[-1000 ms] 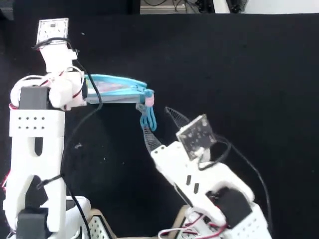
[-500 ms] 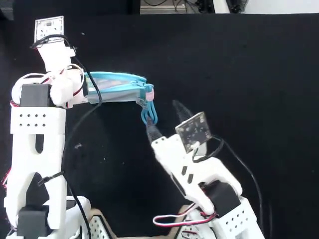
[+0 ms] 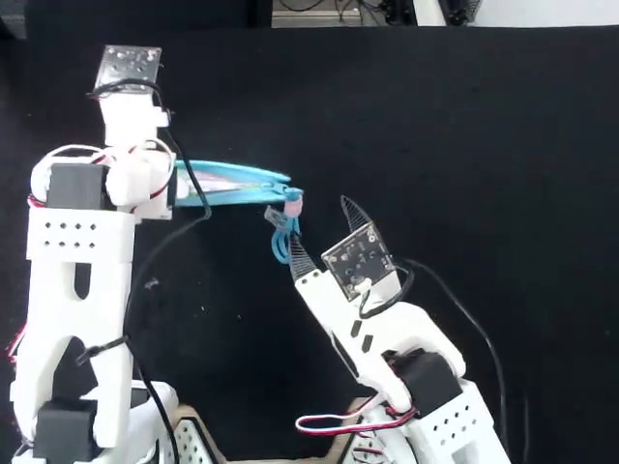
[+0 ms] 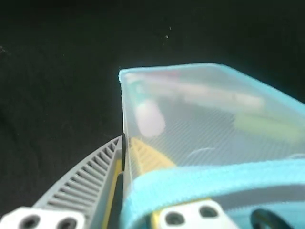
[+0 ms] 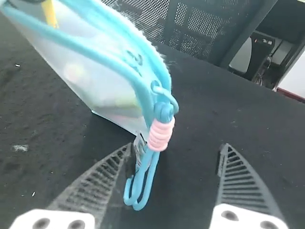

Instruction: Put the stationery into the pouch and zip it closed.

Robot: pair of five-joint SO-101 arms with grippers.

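A light blue, see-through pouch is held off the black table by its left end, with my left gripper shut on it. In the left wrist view the pouch shows pink, white and green stationery inside, and one grey finger presses against its side. A pink bead and a blue cord loop hang from the zipper at the pouch's right end. My right gripper stands open just below that end, the loop lying against one finger.
The black table stretches bare to the right and behind the pouch. A mesh chair back stands beyond the table in the right wrist view. Both arm bases sit along the near edge.
The left arm has swung slightly, bringing the pouch a little lower and rightward. The right gripper has opened wider near the hanging loop, which now rests beside its finger.
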